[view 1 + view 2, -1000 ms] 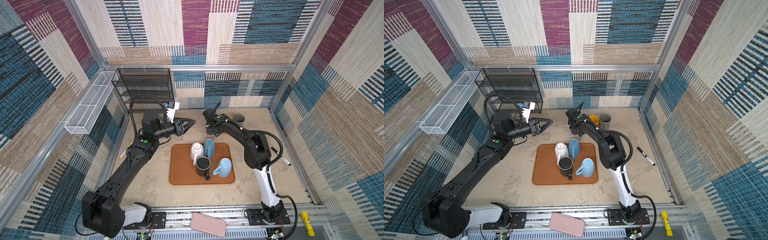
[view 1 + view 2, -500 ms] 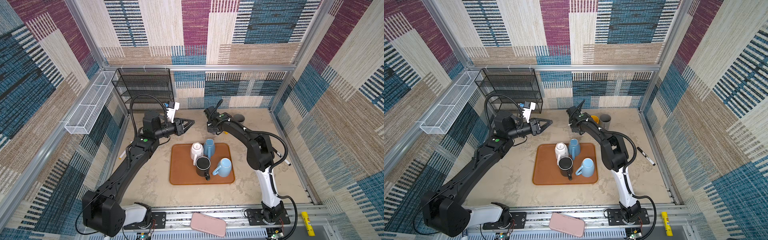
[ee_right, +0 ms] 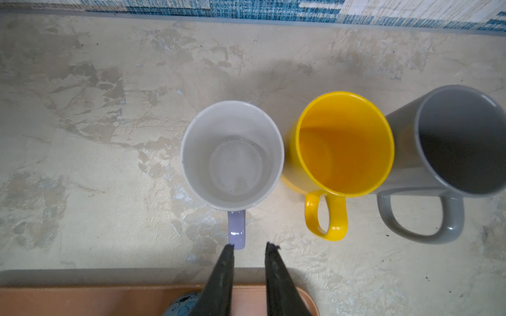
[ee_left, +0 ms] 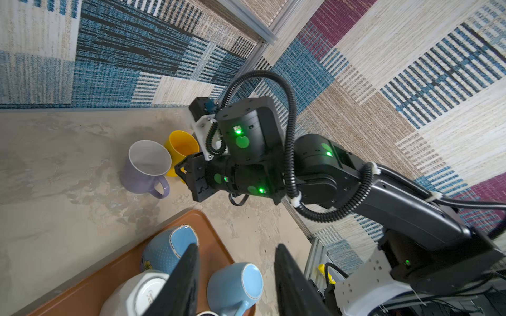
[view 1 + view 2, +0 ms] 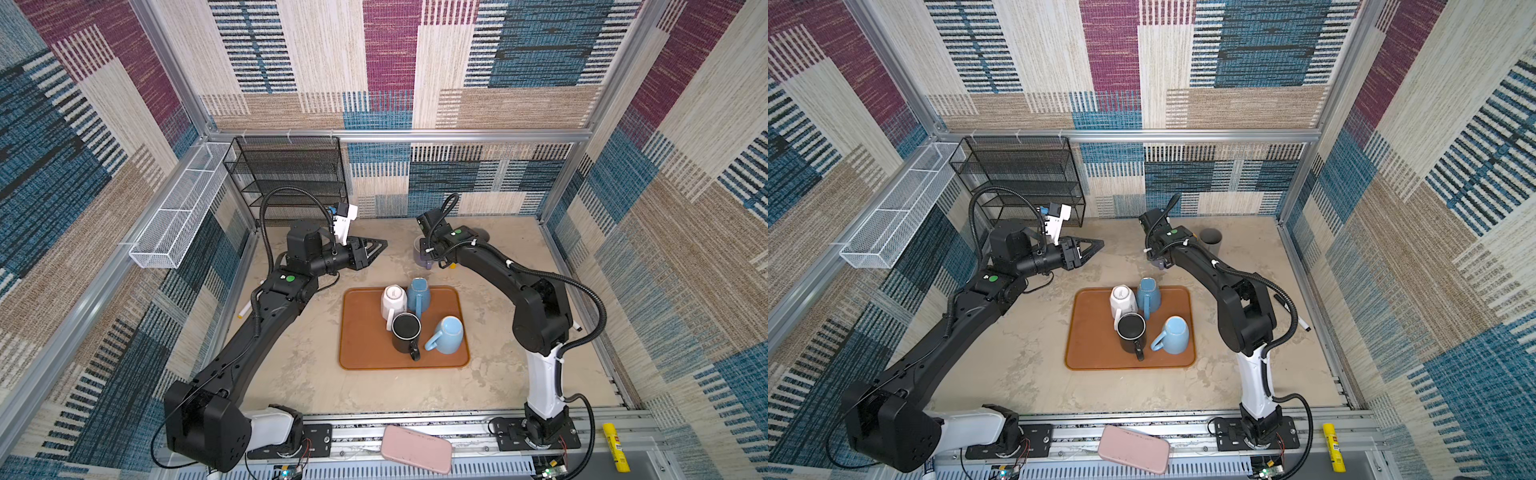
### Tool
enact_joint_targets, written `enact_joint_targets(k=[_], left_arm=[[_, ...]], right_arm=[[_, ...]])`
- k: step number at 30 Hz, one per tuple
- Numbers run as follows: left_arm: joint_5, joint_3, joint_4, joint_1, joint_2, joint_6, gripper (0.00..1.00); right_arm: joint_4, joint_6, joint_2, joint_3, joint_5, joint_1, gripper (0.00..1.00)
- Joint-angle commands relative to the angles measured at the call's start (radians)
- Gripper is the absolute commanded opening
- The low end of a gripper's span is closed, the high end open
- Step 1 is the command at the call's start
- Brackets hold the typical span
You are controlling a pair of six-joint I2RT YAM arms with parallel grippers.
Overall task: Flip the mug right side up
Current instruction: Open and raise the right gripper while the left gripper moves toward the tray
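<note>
R arm point(image 5: 498, 266) has drawn back a bit vs a sec ago. R gripper point(image 3: 249, 246): jaws slightly apart, nothing btwn them. Lilac mug point(image 3: 232, 156) stands upright just ahead of the tips, handle point(image 3: 236, 229) toward them, so prob done. L gripper point(image 4: 236, 247) spread, empty; white mug point(image 4: 142, 294) ahead of it on tray point(image 4: 82, 287) is inverted.

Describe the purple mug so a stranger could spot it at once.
Start at the orange tray in the middle of the table; between it and the back wall three upright mugs stand in a row. The lavender mug is the end one, next to the yellow mug and farthest from the grey mug: purple outside, white inside.
</note>
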Motion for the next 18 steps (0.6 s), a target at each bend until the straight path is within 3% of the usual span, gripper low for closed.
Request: enact_joint_targets(k=[1,10,18], left_arm=[[-0.021,0.025,-0.066,0.000,0.008,0.049,0.42],[-0.092,-0.016,-0.198,-0.014,0.002,0.065,0.42],[-0.311,-0.059,-0.404,-0.098,-0.010,0.090,0.42]], right_arm=[[0.169,-0.038,-0.080,-0.074,-0.067,0.001,0.24],[0.359,-0.108,-0.250,-0.217,-0.131,0.001,0.26],[0.441,-0.134,-0.336,-0.273,-0.189,-0.001,0.29]])
